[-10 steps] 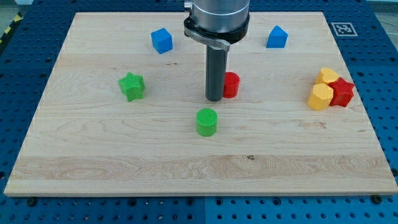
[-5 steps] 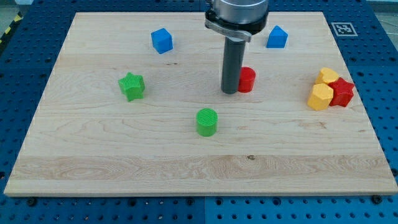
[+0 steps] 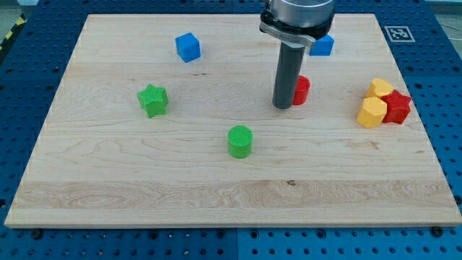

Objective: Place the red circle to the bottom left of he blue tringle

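The red circle (image 3: 302,89) lies right of the board's middle, partly hidden behind my rod. My tip (image 3: 283,106) touches the red circle's left side. The blue triangle (image 3: 324,46) sits near the view's top, up and to the right of the red circle, and the arm's body covers part of it.
A blue cube (image 3: 188,47) sits at the top left. A green star (image 3: 153,100) lies at the left and a green circle (image 3: 240,141) below the middle. At the right, two yellow blocks (image 3: 373,112) (image 3: 380,89) and a red star (image 3: 397,107) are bunched together.
My tip has moved to the view's right and slightly up, pushing the red circle along with it toward the blue triangle. The other blocks have not moved.
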Tool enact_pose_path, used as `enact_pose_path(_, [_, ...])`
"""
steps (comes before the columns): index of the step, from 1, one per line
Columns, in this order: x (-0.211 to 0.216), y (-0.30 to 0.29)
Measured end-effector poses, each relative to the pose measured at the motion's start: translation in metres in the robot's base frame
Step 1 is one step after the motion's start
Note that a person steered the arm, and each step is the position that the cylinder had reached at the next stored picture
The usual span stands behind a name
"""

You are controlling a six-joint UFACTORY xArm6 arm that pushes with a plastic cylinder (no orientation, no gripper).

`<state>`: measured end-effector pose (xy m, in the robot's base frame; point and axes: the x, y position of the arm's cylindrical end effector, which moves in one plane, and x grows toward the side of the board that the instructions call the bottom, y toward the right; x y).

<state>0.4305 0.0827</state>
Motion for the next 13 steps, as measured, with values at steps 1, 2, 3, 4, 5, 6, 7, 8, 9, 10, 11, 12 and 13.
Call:
enact_pose_path(1, [0.0, 0.0])
enact_pose_path(2, [0.003, 0.005])
enact_pose_path(3, [0.003, 0.006])
enact_pose_path(4, [0.003, 0.003])
enact_pose_path(5, [0.001, -0.003])
enact_pose_path(6, [0.001, 0.0])
enact_pose_path(7, [0.0, 0.016])
enact_pose_path(8, [0.0, 0.021])
enact_pose_path(9, [0.0, 0.03])
enact_pose_path(10, [0.0, 0.029])
enact_pose_path(11, [-0.011, 0.028])
enact_pose_path(12, [-0.022, 0.028])
enact_pose_path(13, [-0.022, 0.028])
